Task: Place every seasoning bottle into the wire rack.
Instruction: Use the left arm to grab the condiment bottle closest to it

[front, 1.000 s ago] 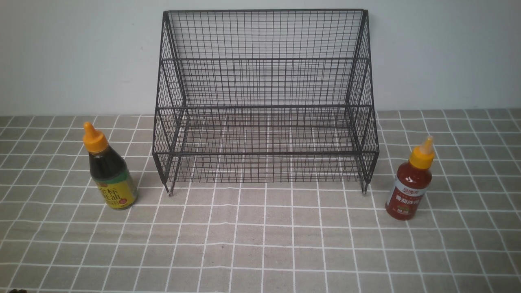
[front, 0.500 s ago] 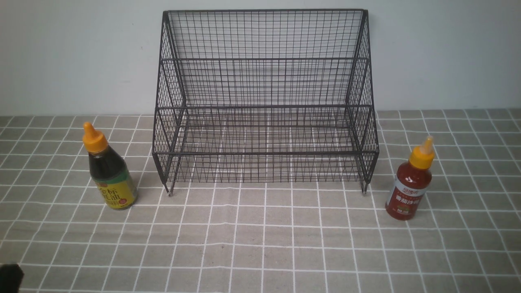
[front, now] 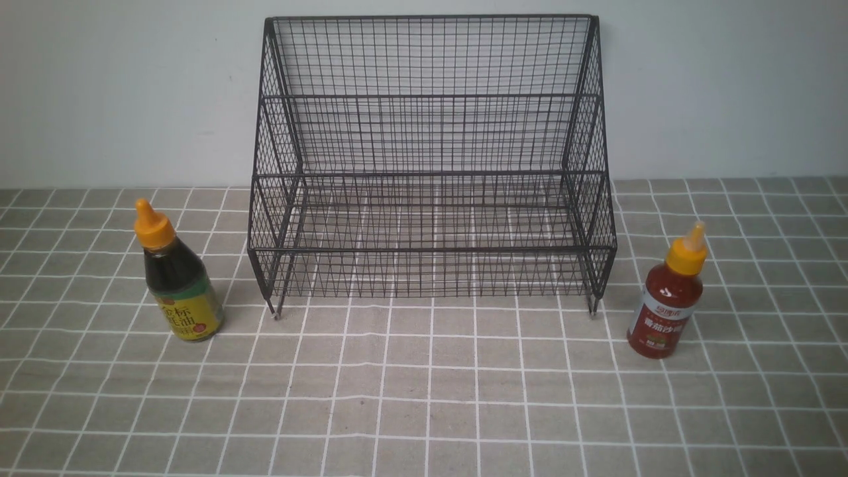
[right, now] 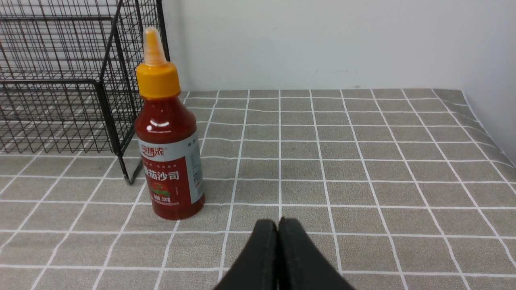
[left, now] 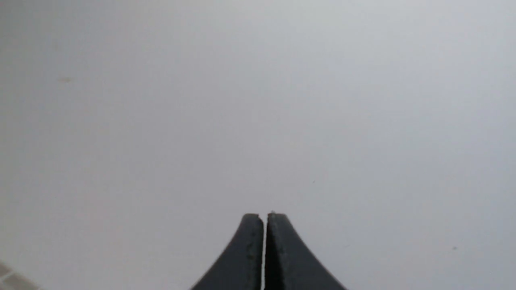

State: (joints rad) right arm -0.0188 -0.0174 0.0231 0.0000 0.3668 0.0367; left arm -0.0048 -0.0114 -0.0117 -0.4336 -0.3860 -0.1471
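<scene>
Both tools, left (left: 265, 215) and right (right: 279, 221), are closed and empty; the wire rack (front: 432, 173) stands at upper centre of the front frame; the dark bottle (front: 182, 285) stands left of it, the red bottle (front: 664, 305) right, both on the tiled surface (front: 411, 377).

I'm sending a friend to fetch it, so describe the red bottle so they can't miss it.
Find the big black wire rack by the white wall. On the tiled surface just outside its right end stands the red bottle. Its label is white and red; the dark bottle past the left end wears yellow and green.
</scene>
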